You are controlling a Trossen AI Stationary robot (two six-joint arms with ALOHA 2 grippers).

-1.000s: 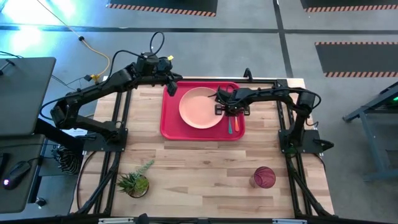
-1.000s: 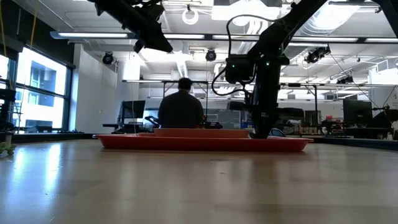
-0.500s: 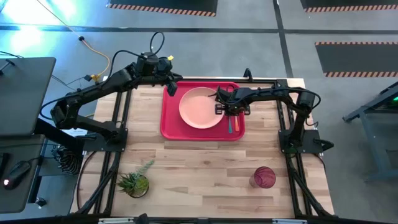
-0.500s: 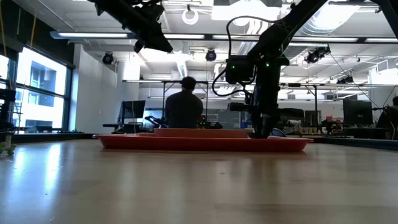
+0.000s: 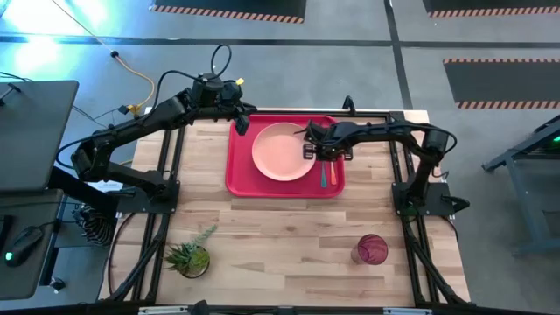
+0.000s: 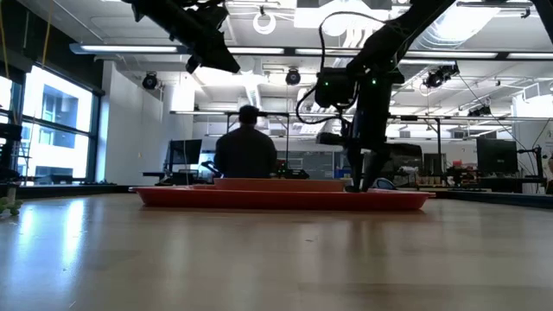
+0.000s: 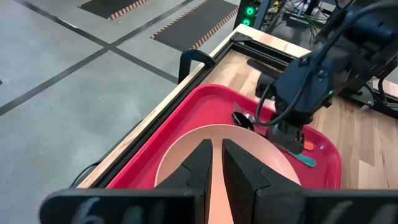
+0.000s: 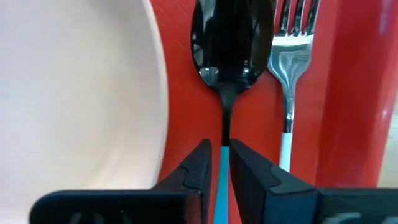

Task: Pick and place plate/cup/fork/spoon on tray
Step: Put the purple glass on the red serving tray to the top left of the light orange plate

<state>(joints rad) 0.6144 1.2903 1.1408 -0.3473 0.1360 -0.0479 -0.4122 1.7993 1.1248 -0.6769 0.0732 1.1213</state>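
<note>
**Right jaws start to open around the spoon's handle on the tray**

The right gripper [image 8: 219,163] points down at the tray's right part, its jaws slightly open around the light blue handle of the spoon [image 8: 227,43], just behind the dark metal bowl. The spoon lies flat on the red tray [image 5: 241,171], between the plate's rim and the fork [image 8: 290,68]. The fork lies just beside the spoon and parallel to it, silver tines level with the spoon's bowl; in the right wrist view the stretch of handle showing looks pale. In the high view the right arm reaches in from the desk's right edge, forearm low and level over the tray.

The salmon-pink plate [image 5: 282,150] sits in the tray's middle, round with a shallow rim, nothing on it.

The left gripper [image 7: 216,165] hangs raised above the tray's far left corner, jaws nearly together and holding nothing.

The magenta cup [image 5: 371,249] stands on the wooden desk [image 5: 280,236], well apart from the tray, near the front right. A small potted plant [image 5: 191,256] stands near the front left. No writing can be read.
</note>
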